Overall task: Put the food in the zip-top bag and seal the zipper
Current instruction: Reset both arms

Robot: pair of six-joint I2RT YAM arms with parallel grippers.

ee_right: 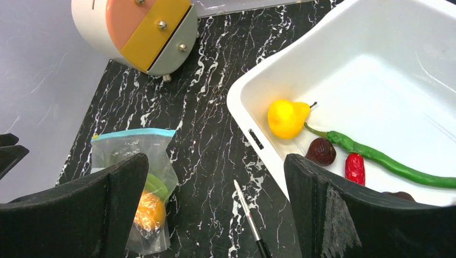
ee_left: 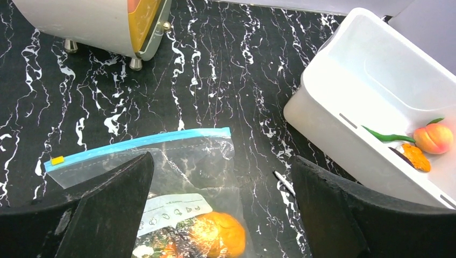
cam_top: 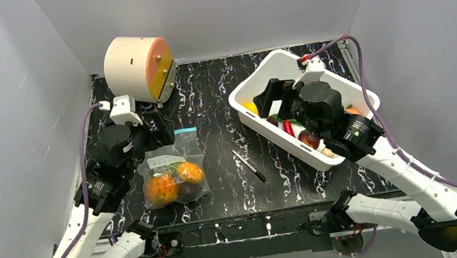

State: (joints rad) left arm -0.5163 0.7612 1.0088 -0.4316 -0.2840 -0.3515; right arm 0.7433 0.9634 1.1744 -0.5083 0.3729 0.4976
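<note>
The left arm rises from its base at the table's near left corner. It folds at a low elbow and reaches forward, its wrist tipped down. The left end effector [cam_top: 160, 130] hovers beside the upper left corner of the zip-top bag [cam_top: 174, 169], its two fingers spread wide and holding nothing.

Behind it, at the back left, a cream drum with an orange and yellow face [cam_top: 137, 61] stands on small feet.

The zip-top bag lies flat on the black marbled table [cam_top: 215, 97], left of centre. The zipper [cam_top: 185, 131] is along its far edge, and whether it is pressed shut cannot be told. Inside, near the closed bottom, sits the food [cam_top: 173, 184]: orange pieces with some green and a dark one, under a white label patch.

Right of the bag, and apart from it, lies a thin black pen [cam_top: 249, 165].

Further right is a white rectangular tub [cam_top: 252, 76], set at an angle. It holds a yellow pear [ee_right: 287, 118], a long green pepper [ee_right: 376, 158], a small red piece and a dark brown one.

The right arm runs from its base out to an elbow at the near right, then back up and left. The right end effector [cam_top: 270, 100] hangs over the tub, its fingers wide apart and empty.
</note>
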